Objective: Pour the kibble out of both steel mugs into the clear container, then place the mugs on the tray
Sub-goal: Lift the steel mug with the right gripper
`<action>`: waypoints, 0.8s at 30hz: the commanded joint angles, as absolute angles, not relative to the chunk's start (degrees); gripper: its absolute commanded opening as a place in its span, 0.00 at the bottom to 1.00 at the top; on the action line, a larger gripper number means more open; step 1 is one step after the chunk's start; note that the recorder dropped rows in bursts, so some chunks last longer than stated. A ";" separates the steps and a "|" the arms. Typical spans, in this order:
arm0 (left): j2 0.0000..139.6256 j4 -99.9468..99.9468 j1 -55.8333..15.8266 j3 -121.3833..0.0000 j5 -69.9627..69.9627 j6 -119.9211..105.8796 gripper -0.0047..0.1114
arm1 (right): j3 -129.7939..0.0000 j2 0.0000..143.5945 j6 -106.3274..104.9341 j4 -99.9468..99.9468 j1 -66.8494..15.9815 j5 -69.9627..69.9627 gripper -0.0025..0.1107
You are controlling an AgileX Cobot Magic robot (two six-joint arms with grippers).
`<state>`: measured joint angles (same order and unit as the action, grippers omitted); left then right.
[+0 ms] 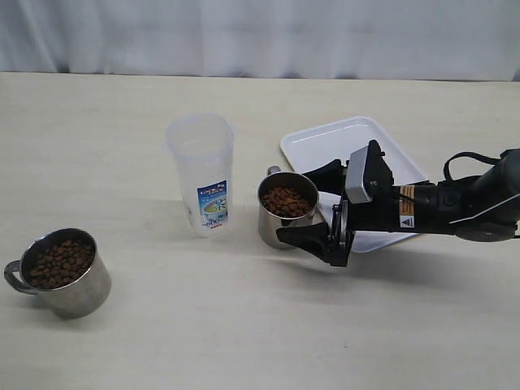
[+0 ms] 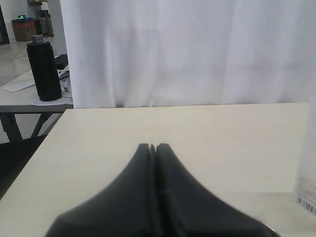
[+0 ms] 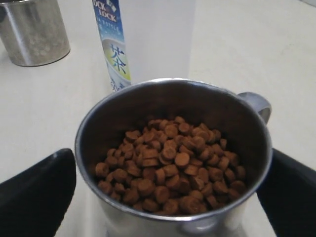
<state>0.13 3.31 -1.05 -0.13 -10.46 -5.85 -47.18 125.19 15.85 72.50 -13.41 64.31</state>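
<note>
One steel mug (image 1: 286, 213), full of brown kibble (image 1: 285, 201), stands on the table at the tray's (image 1: 351, 136) near left edge. My right gripper (image 1: 299, 205) is open, with one black finger on each side of this mug (image 3: 173, 217). Its fingers (image 3: 37, 192) lie close to the mug's wall without a visible squeeze. The clear container (image 1: 200, 173), empty, stands just left of that mug. The other steel mug (image 1: 60, 273), also full of kibble, sits at the front left. My left gripper (image 2: 153, 146) is shut on nothing, held above bare table, and does not appear in the exterior view.
The white tray lies partly under my right arm (image 1: 443, 207). The container's labelled side (image 3: 112, 49) and the far mug (image 3: 32, 29) stand beyond the near mug in the right wrist view. A black bottle (image 2: 43, 70) sits on another table off to the side.
</note>
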 commanded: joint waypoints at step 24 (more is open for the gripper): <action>0.00 3.05 -1.13 0.00 -9.92 -5.74 0.04 | -50.57 129.53 14.58 71.11 -13.50 66.89 0.67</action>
<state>0.13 3.31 -1.05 -0.13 -10.46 -5.85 -49.48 128.62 15.00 71.17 -13.41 65.14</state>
